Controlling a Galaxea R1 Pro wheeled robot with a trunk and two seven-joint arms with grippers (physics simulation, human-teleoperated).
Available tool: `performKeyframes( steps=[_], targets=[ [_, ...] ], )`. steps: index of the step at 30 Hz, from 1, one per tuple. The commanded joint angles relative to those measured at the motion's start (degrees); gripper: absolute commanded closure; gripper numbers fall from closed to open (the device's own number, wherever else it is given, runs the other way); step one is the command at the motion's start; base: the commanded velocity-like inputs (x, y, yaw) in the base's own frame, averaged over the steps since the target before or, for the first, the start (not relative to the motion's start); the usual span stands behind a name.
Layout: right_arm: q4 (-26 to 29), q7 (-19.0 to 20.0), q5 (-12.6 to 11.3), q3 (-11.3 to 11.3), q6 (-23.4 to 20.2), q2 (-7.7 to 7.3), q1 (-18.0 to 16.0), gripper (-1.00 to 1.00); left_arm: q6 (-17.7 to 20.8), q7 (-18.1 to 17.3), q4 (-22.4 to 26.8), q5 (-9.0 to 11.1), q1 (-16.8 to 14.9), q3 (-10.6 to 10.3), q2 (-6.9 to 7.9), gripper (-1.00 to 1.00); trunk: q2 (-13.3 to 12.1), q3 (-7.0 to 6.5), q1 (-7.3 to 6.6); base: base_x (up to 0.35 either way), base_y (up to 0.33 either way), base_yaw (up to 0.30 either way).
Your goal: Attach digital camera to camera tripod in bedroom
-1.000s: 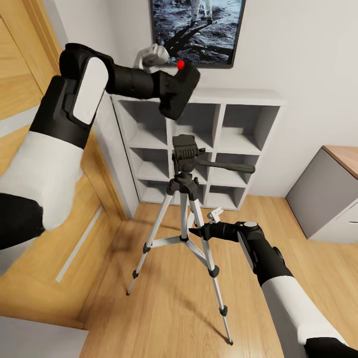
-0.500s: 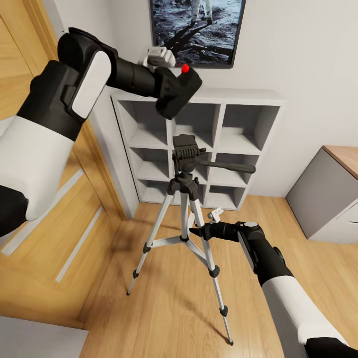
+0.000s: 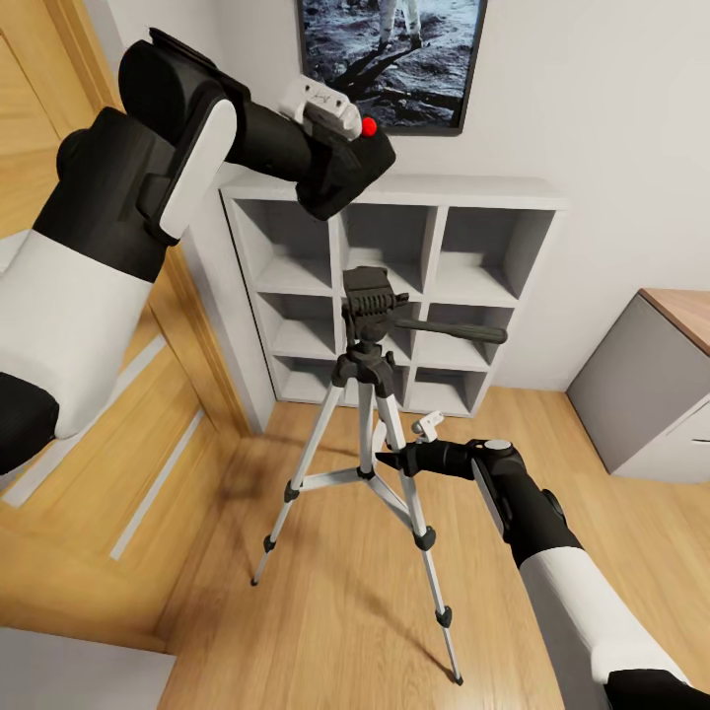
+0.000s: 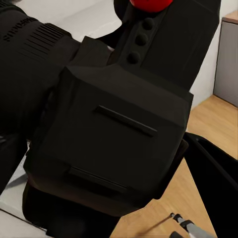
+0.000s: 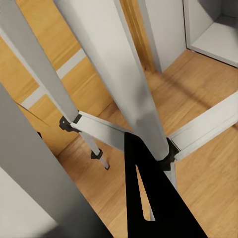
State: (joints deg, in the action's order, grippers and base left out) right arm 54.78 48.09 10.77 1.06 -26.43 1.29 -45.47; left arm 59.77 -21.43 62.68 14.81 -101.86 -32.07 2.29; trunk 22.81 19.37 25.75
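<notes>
We hold the digital camera (image 3: 347, 170) clenched in our left end effector (image 3: 330, 148), high in the upper centre of the head frame, in front of the top edge of the white shelving (image 3: 449, 247) and above and a little left of the black head of the camera tripod (image 3: 370, 306), with clear air between them. Our right end effector (image 3: 399, 460) sits lower centre, closed around one silver leg, as the right wrist view suggests, though we cannot see both fingers plainly. The camera looks tilted, its red button (image 3: 369, 126) up and to the right, so we judge its base may meet the mounting plate crooked and fail to seat. Coming down off-centre could knock the pan handle (image 3: 454, 332) or push the light tripod over, and our grip on the leg could drag it if that arm shifts.
</notes>
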Motion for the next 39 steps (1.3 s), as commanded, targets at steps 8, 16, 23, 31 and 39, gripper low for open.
performKeyframes(
  steps=[8, 16, 23, 31, 39],
  targets=[
    [0.0, 0.2, 0.7, -0.1, -0.1, 0.05, -0.1, 1.0, 0.2, -5.4, -8.5, 2.2, -2.1, -0.3, 0.69, 1.0, 0.1, 0.11, 0.03, 0.0, 0.0, 0.0],
    [0.0, 0.2, 0.7, -0.1, -0.1, 0.03, -0.1, 1.0, 0.2, -17.4, -22.0, 2.2, -11.1, -0.3, 0.63, 1.0, 0.1, 0.11, 0.03, 0.0, 0.0, 0.0],
    [0.1, 0.2, 0.7, -0.1, -0.1, 0.03, -0.1, 1.0, 0.2, -25.1, -29.3, 1.6, -15.1, -0.3, 0.71, 1.0, 0.1, 0.11, 0.03, 0.0, 0.0, 0.0],
    [0.1, 0.2, 0.7, -0.1, -0.1, 0.03, -0.1, 1.0, 0.1, -26.2, -43.4, 0.9, -18.1, -1.6, -3.6, 1.0, 0.1, 0.11, 0.03, 0.0, 0.0, 0.0],
    [0.2, 0.2, 0.7, -0.1, -0.1, 0.03, -0.1, 1.0, 0.1, -26.6, -45.8, -1.3, -18.2, -4.0, -8.45, 1.0, 0.1, 0.11, 0.03, 0.0, 0.0, 0.0]
  ],
)
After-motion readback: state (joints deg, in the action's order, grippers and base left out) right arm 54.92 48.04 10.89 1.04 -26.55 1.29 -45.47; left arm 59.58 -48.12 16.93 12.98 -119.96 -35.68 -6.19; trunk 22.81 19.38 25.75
